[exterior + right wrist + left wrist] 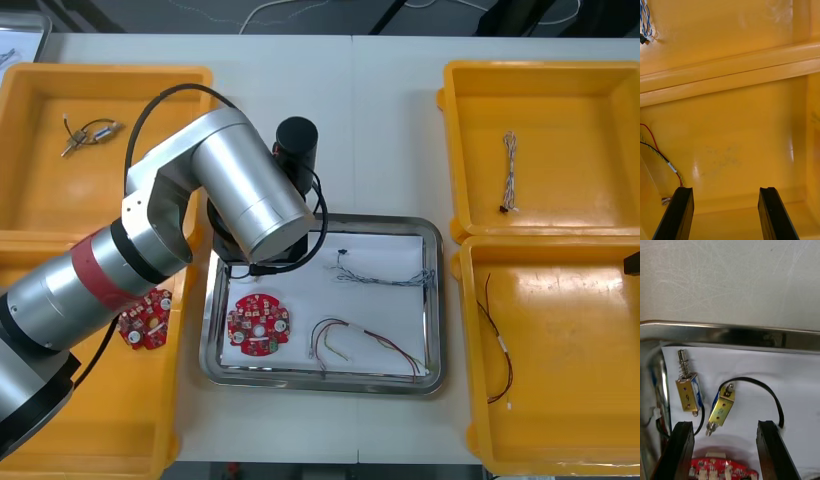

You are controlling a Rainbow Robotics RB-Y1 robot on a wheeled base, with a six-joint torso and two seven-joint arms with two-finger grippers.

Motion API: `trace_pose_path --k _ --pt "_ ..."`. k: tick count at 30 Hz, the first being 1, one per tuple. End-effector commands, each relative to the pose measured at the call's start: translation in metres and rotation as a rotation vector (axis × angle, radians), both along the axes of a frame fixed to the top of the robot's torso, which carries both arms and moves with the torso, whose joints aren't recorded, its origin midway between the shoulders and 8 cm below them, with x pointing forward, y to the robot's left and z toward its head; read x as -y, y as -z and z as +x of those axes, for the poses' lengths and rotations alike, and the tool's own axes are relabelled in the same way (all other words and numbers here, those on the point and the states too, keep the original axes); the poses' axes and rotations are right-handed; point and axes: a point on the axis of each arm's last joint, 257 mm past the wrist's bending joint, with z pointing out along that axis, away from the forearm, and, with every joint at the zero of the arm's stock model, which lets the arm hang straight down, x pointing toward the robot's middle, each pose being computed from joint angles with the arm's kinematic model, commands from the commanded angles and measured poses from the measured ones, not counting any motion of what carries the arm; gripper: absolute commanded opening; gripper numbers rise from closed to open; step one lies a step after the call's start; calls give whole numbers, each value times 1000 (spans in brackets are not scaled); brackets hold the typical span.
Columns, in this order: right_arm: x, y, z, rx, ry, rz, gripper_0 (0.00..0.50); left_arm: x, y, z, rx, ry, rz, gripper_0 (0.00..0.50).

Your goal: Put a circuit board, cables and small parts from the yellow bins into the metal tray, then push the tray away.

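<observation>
2 open wide: L tool (724, 423), R tool (725, 189).

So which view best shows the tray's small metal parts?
Left wrist view: both small metal parts lie plainly in the metal tray, beyond the left gripper. Front view: left arm covers them. Right wrist view faces a yellow bin.

Shows a left arm (250, 190) of fat brushed-silver cylinders with rounded joints. Wears a red band (105, 268) between black rings toward 8 o'clock of the front view. Carries a thin black cable (175, 90) arcing at 11 o'clock, and a black cylinder (297, 140) at 12 o'clock. Ends, at left gripper (724, 423) and right gripper (725, 189), in matte black fingers (681, 450): flat slabs, squared tips.
</observation>
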Motion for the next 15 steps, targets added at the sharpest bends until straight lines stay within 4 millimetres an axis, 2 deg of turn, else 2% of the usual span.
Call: trace_pose_path --k 1,3,8,9,13,15 --pt "8 -10 -1 28 -12 -31 500 19 -58 -5 44 101 -46 486" --pt "8 -10 -1 28 -12 -31 500 12 -73 -11 35 105 -45 484" --pt "8 -10 -1 28 -12 -31 500 9 -108 -10 60 132 -109 485" --pt "-3 -8 1 31 -34 -13 500 5 -117 -8 69 132 -126 486" --pt "-22 -17 5 52 -90 -5 500 -13 -142 -6 97 159 -153 486" --pt "-34 -21 7 71 -131 -32 500 -29 -154 -5 101 172 -159 488"
